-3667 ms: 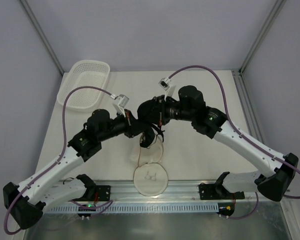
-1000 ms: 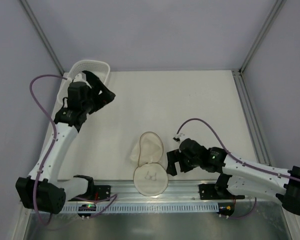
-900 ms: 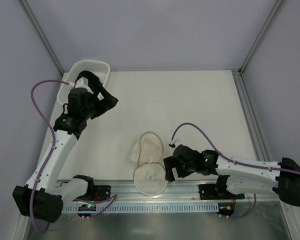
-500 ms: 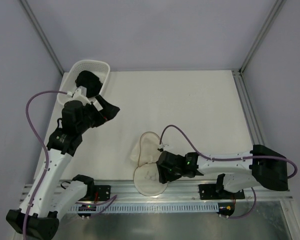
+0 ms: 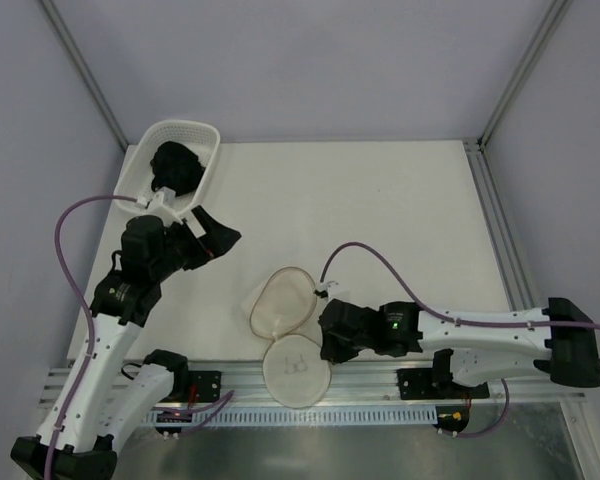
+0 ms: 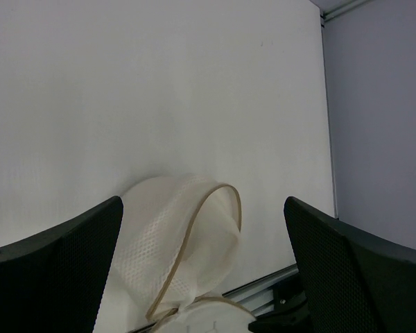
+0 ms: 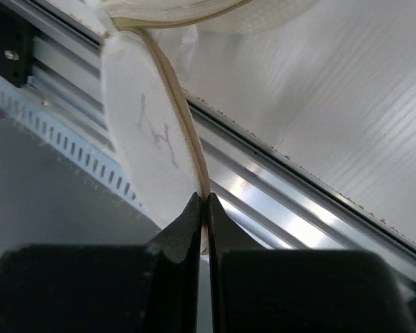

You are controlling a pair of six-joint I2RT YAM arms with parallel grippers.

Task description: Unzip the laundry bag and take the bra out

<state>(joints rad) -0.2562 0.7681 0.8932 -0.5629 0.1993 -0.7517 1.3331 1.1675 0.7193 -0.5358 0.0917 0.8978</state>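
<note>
From above, the white desk (image 5: 400,220) stands in a booth of pale lilac walls (image 5: 310,60). Aluminium posts (image 5: 521,70) rise at its far corners, and a slotted aluminium rail (image 5: 370,380) runs along its near edge. In the far left corner sits a white perforated basket (image 5: 202,130) with the bra (image 5: 175,165), a black bundle, inside it. The laundry bag (image 5: 283,300) lies unzipped at the middle of the near edge, one round half on the desk and the other out over the rail. The right gripper (image 5: 326,345) lies low at the bag's right side, pinched on its rim. The left gripper (image 5: 223,238) hovers near the basket, spread wide around nothing.

The left wrist view has its two dark fingers (image 6: 62,263) far apart, framing the laundry bag on the white desk. The bag's mesh and curved beige rim sit at the bottom, with the rail beyond and lilac wall on the right.

In the right wrist view, the fingers (image 7: 184,229) are pressed together on the beige zipper rim (image 7: 177,104) of the half that hangs past the rail. Ribbed white desk fills the upper right.
</note>
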